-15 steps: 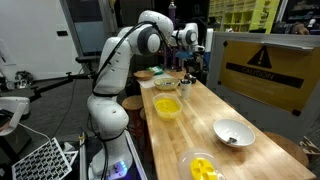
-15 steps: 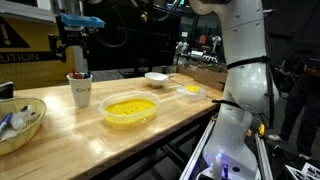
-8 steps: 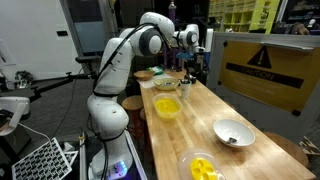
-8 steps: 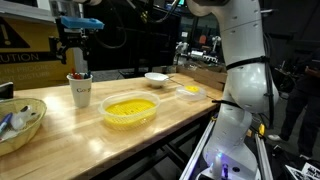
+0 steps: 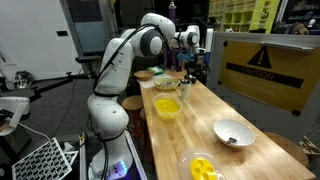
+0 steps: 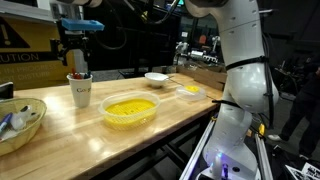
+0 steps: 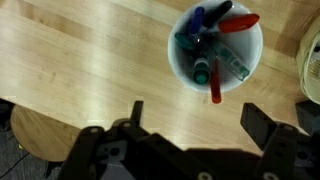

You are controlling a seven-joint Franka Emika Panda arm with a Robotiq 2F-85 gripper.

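- change noted: none visible. over the last second the gripper (image 6: 77, 62) keeps the same place and height in both exterior views, and nothing on the table (image 6: 175, 128) has shifted.
- fingers (image 7: 136, 108): spread wide apart, nothing between them; the wrist view shows a cup of markers just beyond the fingertips.
- thing nearest: a white cup (image 6: 80, 92) standing upright on the table and filled with markers (image 7: 212, 50) in red, green, blue and black.
- relation: in an exterior view the gripper hangs straight above the cup, its tips just over the marker tops; contact cannot be told. in the wrist view the cup sits off-centre, nearer one finger than the other.
- surroundings: a yellow bowl (image 6: 130, 108) near the cup, a wicker basket (image 6: 35, 118) at the table end, a white bowl (image 6: 156, 78) and a small yellow container (image 6: 190, 91) well apart.
- finding: the arm is holding a hover. the cup and markers are untouched and nothing is gripped.
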